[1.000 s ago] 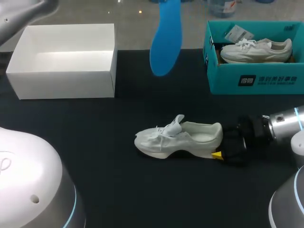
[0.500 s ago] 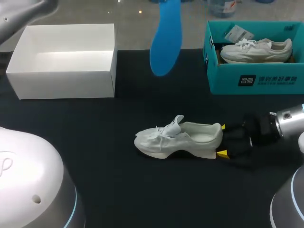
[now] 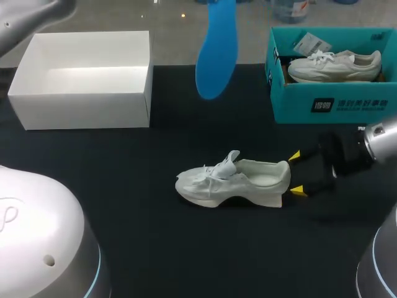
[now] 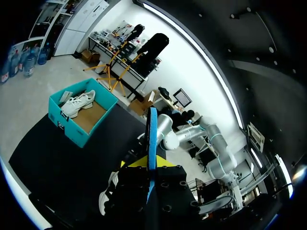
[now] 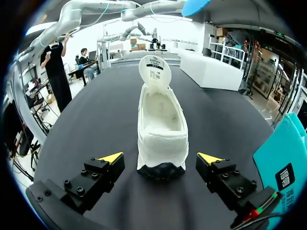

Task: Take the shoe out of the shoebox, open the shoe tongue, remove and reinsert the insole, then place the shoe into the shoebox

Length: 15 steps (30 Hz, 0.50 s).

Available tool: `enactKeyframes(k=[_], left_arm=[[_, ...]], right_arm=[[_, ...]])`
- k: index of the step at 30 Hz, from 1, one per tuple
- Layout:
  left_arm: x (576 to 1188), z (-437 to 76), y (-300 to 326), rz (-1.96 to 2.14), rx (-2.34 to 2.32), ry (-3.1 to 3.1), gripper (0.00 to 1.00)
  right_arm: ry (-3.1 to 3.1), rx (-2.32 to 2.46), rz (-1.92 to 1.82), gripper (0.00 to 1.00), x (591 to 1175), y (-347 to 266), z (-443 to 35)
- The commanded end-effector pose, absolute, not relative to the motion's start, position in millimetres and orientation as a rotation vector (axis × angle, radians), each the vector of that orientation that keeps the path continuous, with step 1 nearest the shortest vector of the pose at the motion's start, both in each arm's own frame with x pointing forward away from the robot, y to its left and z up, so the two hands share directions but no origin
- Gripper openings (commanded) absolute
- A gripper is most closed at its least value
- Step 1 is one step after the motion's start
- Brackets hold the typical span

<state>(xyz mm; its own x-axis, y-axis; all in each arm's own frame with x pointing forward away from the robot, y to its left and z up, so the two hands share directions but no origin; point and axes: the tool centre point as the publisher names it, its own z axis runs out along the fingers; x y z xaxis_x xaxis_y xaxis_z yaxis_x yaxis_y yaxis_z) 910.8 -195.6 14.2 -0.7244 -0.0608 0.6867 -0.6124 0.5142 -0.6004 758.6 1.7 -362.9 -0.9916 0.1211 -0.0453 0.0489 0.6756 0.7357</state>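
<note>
- The white shoe (image 3: 232,180) lies on its sole near the middle of the black table (image 3: 124,205). Its toe points left, its heel points right, and its tongue (image 5: 155,72) is lifted up.
- The right claw (image 3: 296,172) is at the heel end of the shoe, low over the table. Its yellow-tipped fingers are spread wide.
- In the right wrist view the heel sits between those two tips, with a clear gap on each side, so nothing is gripped.
- The blue insole (image 3: 217,49) hangs in the air above the far edge of the table, between the two boxes and well apart from the shoe.
- In the left wrist view the insole shows edge-on, pinched between the fingers of the left claw (image 4: 149,167) and standing out ahead of them.
- A white box (image 3: 84,77) sits open at the far left.
- A teal shoebox (image 3: 329,102) stands at the far right, just beyond the right arm.
- A second shoe (image 3: 335,65) lies along the far side of the teal shoebox, with a tag beside it.
- The table between the white shoe and either box is bare black cloth.
</note>
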Motion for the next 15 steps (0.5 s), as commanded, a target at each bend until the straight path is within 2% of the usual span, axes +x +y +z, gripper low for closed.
enactKeyframes(k=[1, 15], left_arm=[[909.5, 13.3, -195.1, 1.187, 0.548, -2.151, 0.0], [909.5, 13.3, -195.1, 1.187, 0.548, -2.151, 0.0]], right_arm=[[2.895, 0.137, 1.011, 1.0, 759.9, 1.5, -344.5], [3.015, 0.169, 0.607, 1.0, 761.9, 14.0, -317.5]])
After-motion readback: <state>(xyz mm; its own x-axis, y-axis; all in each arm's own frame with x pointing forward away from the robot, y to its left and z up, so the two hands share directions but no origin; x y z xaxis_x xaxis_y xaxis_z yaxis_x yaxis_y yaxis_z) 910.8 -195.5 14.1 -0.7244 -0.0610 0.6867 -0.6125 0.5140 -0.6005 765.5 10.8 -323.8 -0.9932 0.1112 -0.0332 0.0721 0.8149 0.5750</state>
